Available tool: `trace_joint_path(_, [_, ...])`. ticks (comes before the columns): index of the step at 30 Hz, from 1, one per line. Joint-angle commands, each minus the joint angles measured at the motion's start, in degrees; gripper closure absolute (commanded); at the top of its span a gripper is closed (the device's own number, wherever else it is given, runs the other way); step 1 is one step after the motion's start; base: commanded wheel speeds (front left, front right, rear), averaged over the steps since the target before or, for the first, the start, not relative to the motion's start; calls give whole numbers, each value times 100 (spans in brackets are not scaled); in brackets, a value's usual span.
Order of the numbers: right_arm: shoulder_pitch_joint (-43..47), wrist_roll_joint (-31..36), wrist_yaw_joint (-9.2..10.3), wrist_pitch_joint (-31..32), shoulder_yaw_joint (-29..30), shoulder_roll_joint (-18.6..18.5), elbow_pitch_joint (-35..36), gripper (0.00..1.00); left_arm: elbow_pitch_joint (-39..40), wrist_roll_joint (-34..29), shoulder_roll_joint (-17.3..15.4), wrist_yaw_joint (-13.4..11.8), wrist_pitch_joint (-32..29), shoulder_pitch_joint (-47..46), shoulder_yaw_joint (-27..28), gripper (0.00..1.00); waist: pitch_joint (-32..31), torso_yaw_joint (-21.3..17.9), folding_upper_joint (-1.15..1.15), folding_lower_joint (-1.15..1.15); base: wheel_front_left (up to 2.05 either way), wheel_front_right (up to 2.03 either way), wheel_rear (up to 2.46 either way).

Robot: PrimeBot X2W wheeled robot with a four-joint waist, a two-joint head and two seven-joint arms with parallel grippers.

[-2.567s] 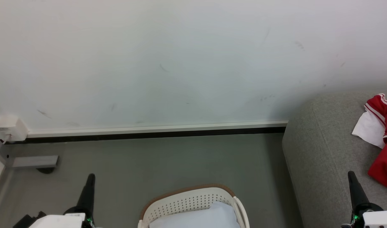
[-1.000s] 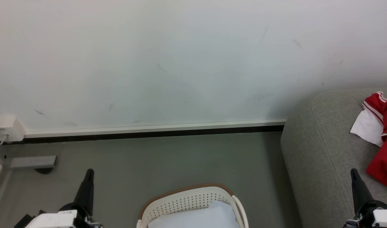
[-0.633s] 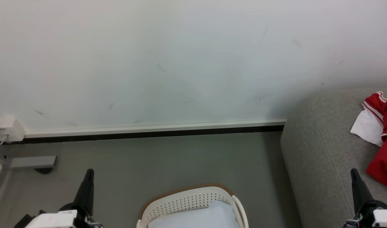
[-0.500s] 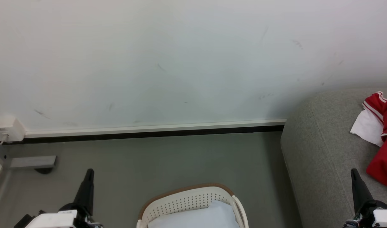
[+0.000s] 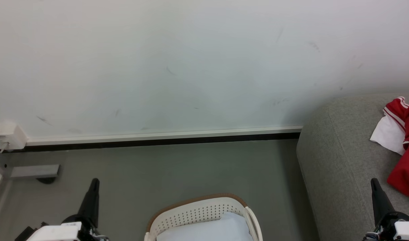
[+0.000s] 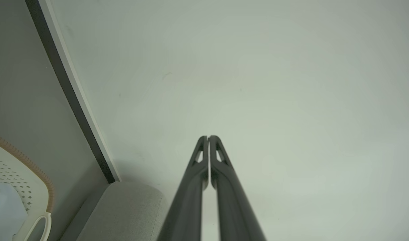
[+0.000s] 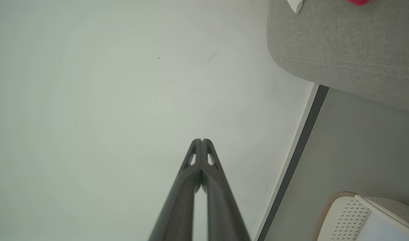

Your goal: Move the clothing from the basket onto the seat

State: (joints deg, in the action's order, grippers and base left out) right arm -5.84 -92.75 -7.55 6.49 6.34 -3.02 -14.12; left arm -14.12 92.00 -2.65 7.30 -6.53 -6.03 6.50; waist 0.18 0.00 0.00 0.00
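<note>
Left pincer (image 5: 95,182): low at the left of the head view, above the floor; its two dark fingers are pressed together tip to tip with nothing between them, and its wrist view shows them pointing at the wall.
Right pincer (image 5: 374,182): low at the right, above the front part of the sofa; fingers pressed together, pinching nothing.
Clothing (image 5: 403,174): a rumpled red heap with a white panel and red-and-white striped trim, lying on the sofa at the right edge of the head view, cut off by the frame, near the right pincer but apart from it.
Sofa (image 5: 338,157): grey woven fabric with a rounded corner and a stitched seam, its end against the wall.
Basket (image 5: 197,210): white with rows of small holes and a tan-brown rim, on the floor at bottom centre, between the two pincers and left of the sofa.
Inside the basket: a pale bluish-white soft bundle (image 5: 211,231).
Wall (image 5: 191,67): pale and lightly scuffed, with a dark-edged skirting board (image 5: 157,139) along the grey floor (image 5: 174,167).
</note>
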Motion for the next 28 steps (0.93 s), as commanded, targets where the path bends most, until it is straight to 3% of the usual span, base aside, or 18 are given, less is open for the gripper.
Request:
trace_joint_path(1, [-67, 41, 12, 6, 26, 6, 22, 100, 16, 76, -42, 39, -23, -40, 14, 100, 0, 0, 0, 0, 0, 0, 0])
trace_joint_path(28, [-68, 48, 12, 16, 33, 7, 21, 100, 17, 77, -41, 40, -23, -40, 14, 100, 0, 0, 0, 0, 0, 0, 0])
